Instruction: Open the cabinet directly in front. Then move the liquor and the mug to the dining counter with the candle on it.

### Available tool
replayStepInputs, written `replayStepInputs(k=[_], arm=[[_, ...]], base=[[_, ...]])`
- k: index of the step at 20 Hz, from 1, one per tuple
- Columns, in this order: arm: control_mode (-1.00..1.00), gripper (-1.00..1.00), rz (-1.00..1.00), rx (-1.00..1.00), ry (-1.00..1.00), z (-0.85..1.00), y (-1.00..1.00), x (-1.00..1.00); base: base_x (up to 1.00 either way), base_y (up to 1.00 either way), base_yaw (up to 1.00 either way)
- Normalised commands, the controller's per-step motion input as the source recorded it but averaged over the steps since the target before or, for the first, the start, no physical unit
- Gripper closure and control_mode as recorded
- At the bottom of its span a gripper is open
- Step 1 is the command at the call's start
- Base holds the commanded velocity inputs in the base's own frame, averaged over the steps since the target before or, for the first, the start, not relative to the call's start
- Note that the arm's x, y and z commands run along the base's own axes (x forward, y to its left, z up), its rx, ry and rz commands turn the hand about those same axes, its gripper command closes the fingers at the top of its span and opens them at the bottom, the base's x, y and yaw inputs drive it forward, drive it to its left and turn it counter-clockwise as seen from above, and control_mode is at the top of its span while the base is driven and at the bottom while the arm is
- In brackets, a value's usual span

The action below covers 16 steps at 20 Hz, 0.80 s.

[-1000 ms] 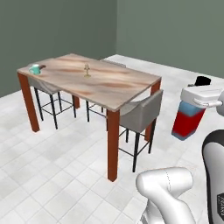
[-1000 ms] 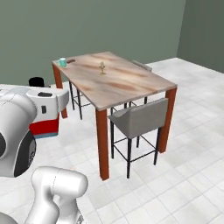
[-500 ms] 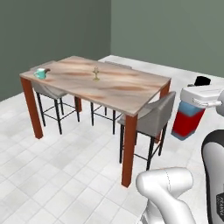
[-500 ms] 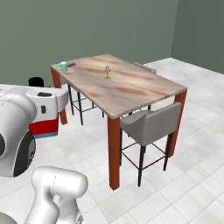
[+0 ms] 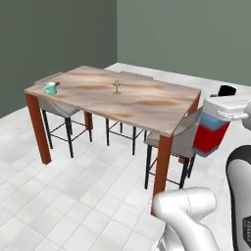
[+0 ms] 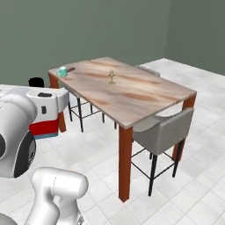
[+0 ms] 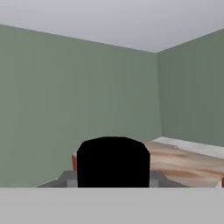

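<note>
Liquor (image 5: 211,136) sits clamped in the end effector (image 5: 221,113) beside the near end of the bench (image 5: 147,105), with the candle (image 5: 116,87) mid-top and the mug (image 5: 50,88) at the far corner.

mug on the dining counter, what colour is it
Teal with a white inside; the mug shows best in the left base view.
</note>
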Motion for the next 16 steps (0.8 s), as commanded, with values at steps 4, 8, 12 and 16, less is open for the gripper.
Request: replayStepInputs(k=[4, 8, 12, 16], arm=[[1.0, 1.0, 0.0, 0.0, 0.0, 0.0, 0.0, 0.0], [1.0, 1.0, 0.0, 0.0, 0.0, 0.0, 0.0, 0.0], [1.0, 1.0, 0.0, 0.0, 0.0, 0.0, 0.0, 0.0], [1.0, 1.0, 0.0, 0.0, 0.0, 0.0, 0.0, 0.0]], base=[[0.2, 0.71, -0.18], [0.2, 0.73, -0.18], [0.19, 0.72, -0.18], [0.17, 0.71, -0.18]])
